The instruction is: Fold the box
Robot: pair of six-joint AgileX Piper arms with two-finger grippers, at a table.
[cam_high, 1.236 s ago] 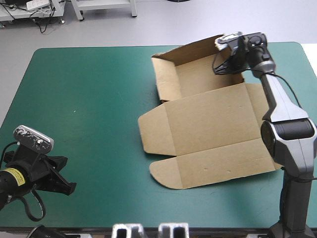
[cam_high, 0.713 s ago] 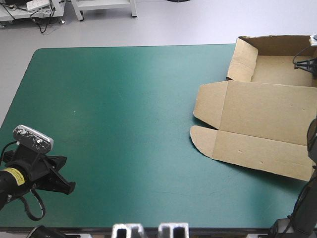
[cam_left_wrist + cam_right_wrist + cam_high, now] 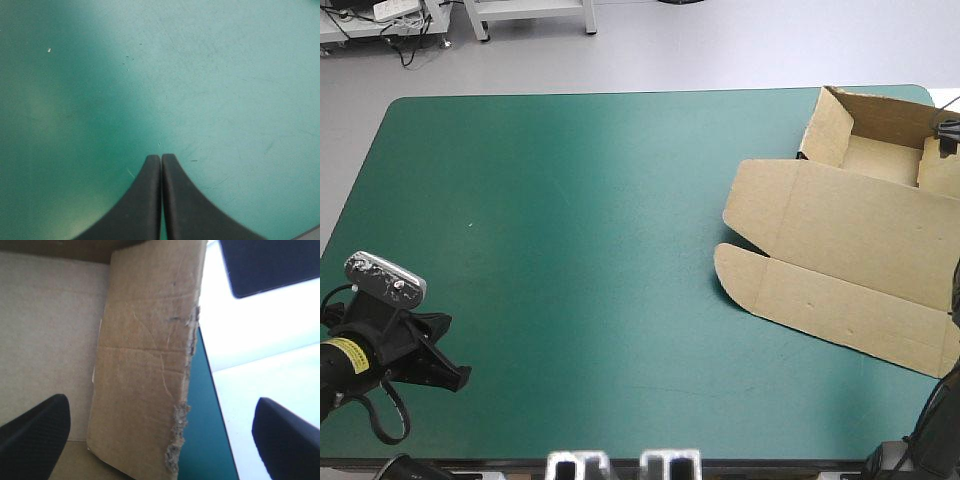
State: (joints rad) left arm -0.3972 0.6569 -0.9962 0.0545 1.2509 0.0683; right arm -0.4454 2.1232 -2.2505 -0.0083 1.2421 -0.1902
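The brown box [image 3: 840, 230] lies at the table's right side. Its tray part, with walls raised, is at the far right corner, and the lid and flaps lie flat toward the front. My right gripper [image 3: 948, 135] shows only as a dark bit at the tray's right wall. In the right wrist view the right gripper [image 3: 160, 400] is open. A raised side wall [image 3: 145, 365] with a torn edge stands between its fingers, touching neither. My left gripper [image 3: 455, 378] is raised at the near left corner, far from the box. The left gripper [image 3: 161, 156] is shut on nothing, over bare cover.
The teal-green cover [image 3: 570, 250] stretches bare from the box to the left arm. The table's right edge [image 3: 200, 390] runs just beside the box wall, with pale floor beyond it. The box's right part runs out of the high view.
The box was dragged from the table's middle to its right side, then settled slightly nearer. My right gripper, earlier at the tray's far right wall, now stands open. The left arm stayed put.
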